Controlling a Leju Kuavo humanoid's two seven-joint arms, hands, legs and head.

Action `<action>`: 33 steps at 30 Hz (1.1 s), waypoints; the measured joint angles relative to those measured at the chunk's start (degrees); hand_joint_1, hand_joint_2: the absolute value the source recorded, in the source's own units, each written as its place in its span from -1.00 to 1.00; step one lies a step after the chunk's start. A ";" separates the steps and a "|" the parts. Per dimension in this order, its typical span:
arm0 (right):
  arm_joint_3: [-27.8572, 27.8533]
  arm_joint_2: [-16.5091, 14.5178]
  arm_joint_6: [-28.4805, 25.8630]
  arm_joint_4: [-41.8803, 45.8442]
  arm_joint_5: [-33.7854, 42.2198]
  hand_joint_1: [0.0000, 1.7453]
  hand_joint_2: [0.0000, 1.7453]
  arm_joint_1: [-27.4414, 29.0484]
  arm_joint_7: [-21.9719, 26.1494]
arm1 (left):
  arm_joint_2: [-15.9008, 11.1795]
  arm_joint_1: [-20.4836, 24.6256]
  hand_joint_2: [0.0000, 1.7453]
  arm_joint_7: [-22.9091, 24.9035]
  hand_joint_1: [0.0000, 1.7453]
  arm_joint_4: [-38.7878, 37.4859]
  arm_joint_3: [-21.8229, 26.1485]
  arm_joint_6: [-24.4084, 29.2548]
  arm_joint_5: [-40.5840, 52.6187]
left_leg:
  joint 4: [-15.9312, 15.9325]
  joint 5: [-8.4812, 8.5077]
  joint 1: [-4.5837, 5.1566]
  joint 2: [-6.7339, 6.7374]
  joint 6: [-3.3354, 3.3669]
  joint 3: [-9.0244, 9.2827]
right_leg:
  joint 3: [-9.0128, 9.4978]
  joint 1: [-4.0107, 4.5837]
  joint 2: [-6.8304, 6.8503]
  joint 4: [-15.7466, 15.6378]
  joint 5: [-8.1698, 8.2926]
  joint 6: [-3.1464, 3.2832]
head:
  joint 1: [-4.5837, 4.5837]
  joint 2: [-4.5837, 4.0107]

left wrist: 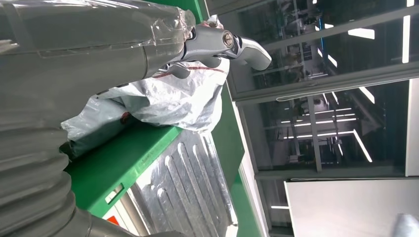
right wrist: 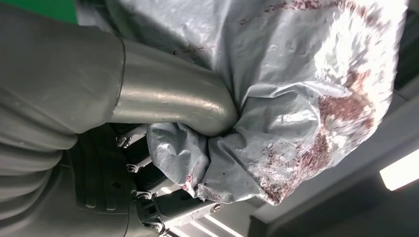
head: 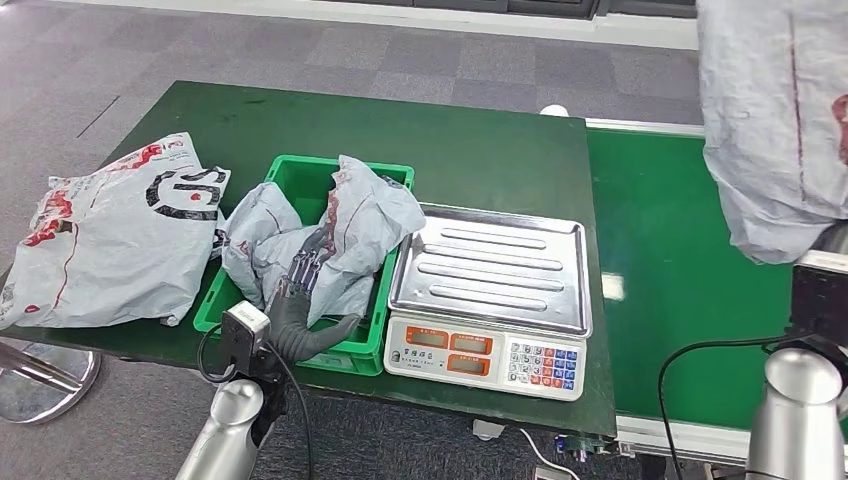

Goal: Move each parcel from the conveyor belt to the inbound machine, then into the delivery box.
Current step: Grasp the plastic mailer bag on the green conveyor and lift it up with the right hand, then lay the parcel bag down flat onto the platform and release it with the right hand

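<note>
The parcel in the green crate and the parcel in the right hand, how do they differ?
The crate parcel lies crumpled in the green crate under the left hand; the right-hand parcel hangs in the air above the belt, gripped by the right hand. Both are grey plastic mailers with red print.

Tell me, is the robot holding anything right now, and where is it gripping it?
Yes. The right hand grips a grey parcel by a bunched end, lifted above the conveyor belt. The left hand rests on the parcel in the green box; its grip cannot be told.
</note>
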State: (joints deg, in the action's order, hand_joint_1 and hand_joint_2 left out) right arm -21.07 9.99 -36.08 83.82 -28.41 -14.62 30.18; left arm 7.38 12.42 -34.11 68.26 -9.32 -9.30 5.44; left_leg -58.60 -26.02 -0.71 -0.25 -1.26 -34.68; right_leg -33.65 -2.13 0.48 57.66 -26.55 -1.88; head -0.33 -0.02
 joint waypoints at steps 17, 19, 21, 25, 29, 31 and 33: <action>1.45 -1.31 -1.95 6.25 1.17 1.00 1.00 1.60 2.26 | 0.07 0.24 1.00 -0.21 -1.00 -0.46 -0.01 0.27 -0.02 | -0.01 0.00 0.00 0.01 0.00 -0.01 | 0.01 0.00 0.00 0.00 0.01 0.00 | 0.00 0.00; 2.45 -1.73 -3.06 7.28 0.42 1.00 1.00 1.67 4.66 | 0.08 0.26 1.00 -0.61 -1.00 -0.46 -0.01 0.49 -0.10 | 0.00 0.00 0.00 0.02 0.00 -0.01 | 0.02 0.00 -0.03 0.01 0.01 0.00 | 0.00 0.00; 4.68 -2.30 -3.10 8.39 -2.14 1.00 1.00 1.48 5.32 | 0.13 0.32 1.00 -1.03 -1.00 -0.45 -0.01 0.84 -0.17 | 0.01 0.00 0.00 0.08 0.00 0.01 | 0.02 0.01 -0.11 0.02 0.01 0.00 | 0.00 0.00; 12.21 -2.80 5.97 8.48 -8.95 1.00 1.00 -0.69 -1.64 | 0.20 0.40 1.00 -1.81 -1.00 -0.19 0.01 1.64 -0.20 | 0.05 0.03 -0.01 0.16 -0.03 0.04 | 0.04 0.01 -0.18 0.04 0.02 0.02 | 0.00 0.00; 21.54 -2.89 20.08 4.86 -15.02 1.00 1.00 -3.81 -9.61 | 0.16 0.34 1.00 -2.43 -1.00 0.49 0.01 2.10 -0.09 | 0.04 0.11 -0.03 0.14 -0.04 0.07 | 0.08 0.03 -0.07 0.04 0.04 0.03 | 0.00 0.00; 25.67 -2.58 29.32 1.70 -15.63 1.00 1.00 -5.47 -14.82 | 0.03 0.26 1.00 -2.72 -1.00 0.89 0.01 2.51 0.00 | 0.04 0.15 -0.04 0.05 -0.05 0.06 | 0.09 0.03 0.01 0.04 0.05 0.04 | -0.01 0.00; 29.37 -1.63 38.58 -2.20 -15.08 1.00 1.00 -6.67 -18.94 | -0.16 0.16 1.00 -2.91 -1.00 1.31 0.01 2.96 0.02 | 0.02 0.16 -0.06 -0.04 -0.06 0.04 | 0.09 0.03 0.09 0.03 0.05 0.05 | -0.01 0.00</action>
State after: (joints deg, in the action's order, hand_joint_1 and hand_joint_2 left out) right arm 8.29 8.36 2.50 81.62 -43.49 -21.29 11.24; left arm 7.22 12.57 -37.03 69.58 -9.31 -6.34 5.46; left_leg -58.58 -25.85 -0.77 -0.29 -1.32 -34.64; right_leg -33.57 -2.10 0.56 57.69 -26.50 -1.84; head -0.34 -0.02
